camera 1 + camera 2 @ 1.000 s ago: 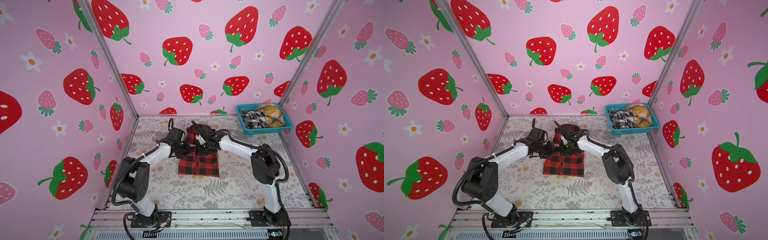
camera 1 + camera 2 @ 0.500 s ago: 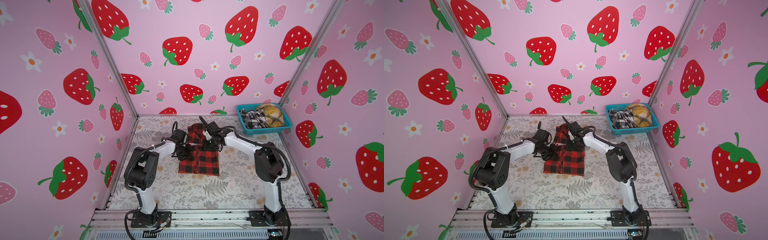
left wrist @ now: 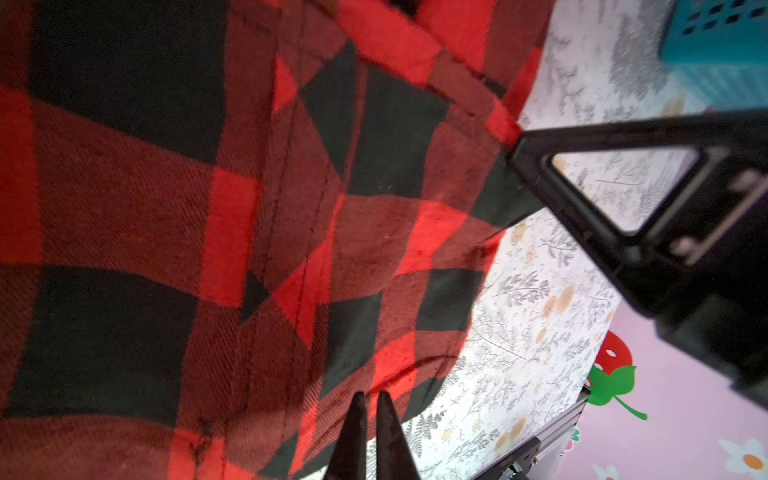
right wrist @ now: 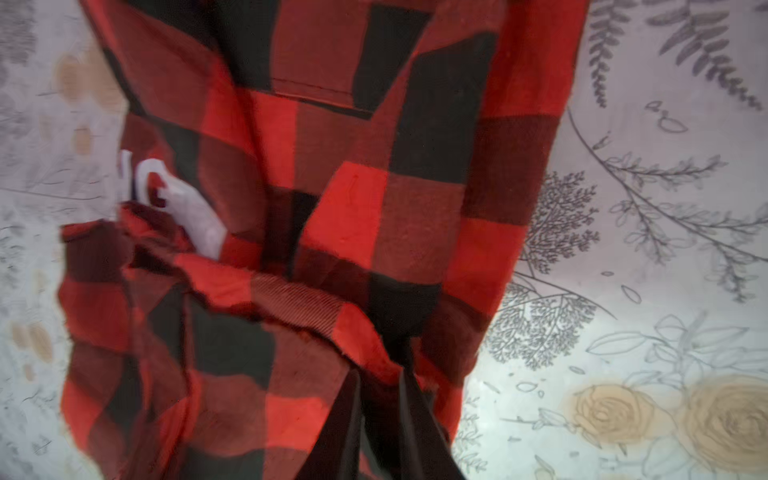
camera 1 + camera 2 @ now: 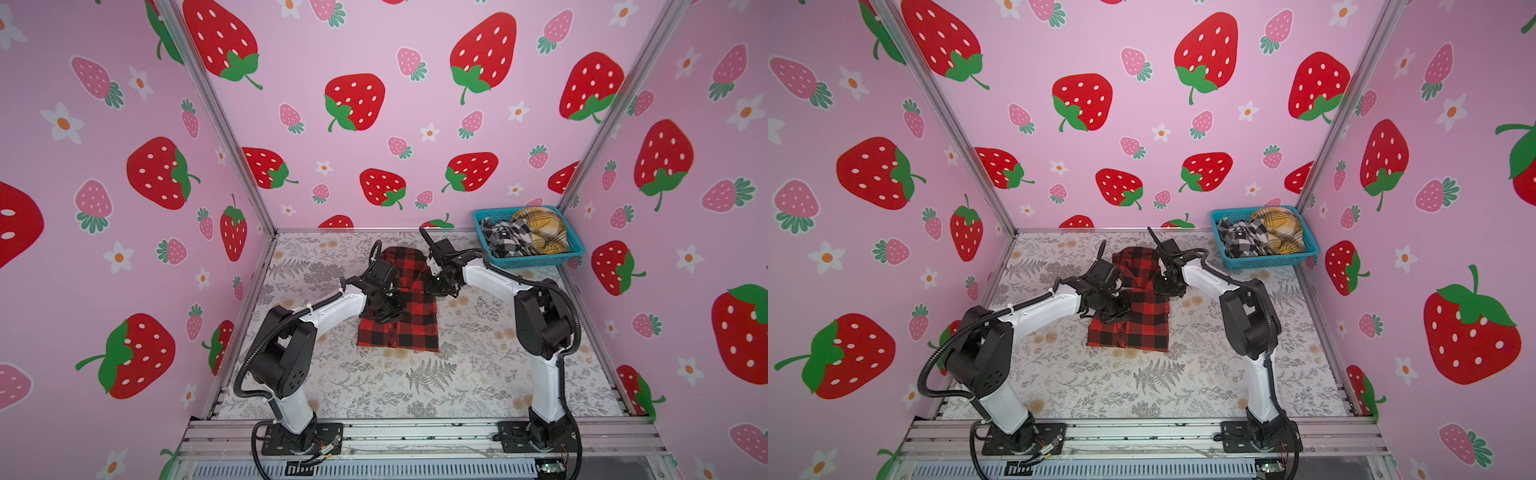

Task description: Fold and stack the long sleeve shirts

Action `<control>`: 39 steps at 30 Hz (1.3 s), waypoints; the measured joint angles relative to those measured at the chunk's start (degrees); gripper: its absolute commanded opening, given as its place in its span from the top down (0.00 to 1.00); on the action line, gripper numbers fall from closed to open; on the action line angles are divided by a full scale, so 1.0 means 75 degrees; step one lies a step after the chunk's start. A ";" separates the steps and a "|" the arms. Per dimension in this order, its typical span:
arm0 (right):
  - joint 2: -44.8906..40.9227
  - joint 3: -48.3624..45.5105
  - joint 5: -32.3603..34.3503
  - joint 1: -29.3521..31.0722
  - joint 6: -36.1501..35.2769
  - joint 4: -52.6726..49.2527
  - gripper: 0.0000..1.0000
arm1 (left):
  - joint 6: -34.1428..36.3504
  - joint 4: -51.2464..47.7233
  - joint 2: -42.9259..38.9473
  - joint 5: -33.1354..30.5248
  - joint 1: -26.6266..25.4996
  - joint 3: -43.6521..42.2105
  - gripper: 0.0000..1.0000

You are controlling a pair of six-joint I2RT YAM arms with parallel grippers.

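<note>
Pink strawberry walls point(image 5: 374, 50) enclose a floral tabletop point(image 5: 415, 386) and red shirt point(image 5: 411, 328).

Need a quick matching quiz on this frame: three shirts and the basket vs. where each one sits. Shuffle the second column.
Things:
1. red shirt
2. black-and-white shirt
3. yellow shirt
4. basket

Places, as seen in both top views:
A. in the basket, its right half
B. back right corner of the table
C. middle of the table
D. in the basket, its left half

Pairs: 1-C, 2-D, 3-A, 4-B
</note>
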 measured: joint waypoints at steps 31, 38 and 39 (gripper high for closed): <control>-0.2658 -0.1868 0.0376 0.0860 0.0493 0.0029 0.76 | 0.0501 -0.0670 0.2340 0.0154 0.1055 0.3037 0.93; -0.2127 -0.2885 -0.0111 0.1166 0.0863 0.0589 0.78 | 0.0493 -0.0726 0.2838 0.0428 0.1011 0.2798 0.99; -0.2008 -0.2961 -0.0134 0.1166 0.0880 0.0650 0.78 | 0.0493 -0.0694 0.2836 0.0440 0.1011 0.2763 0.99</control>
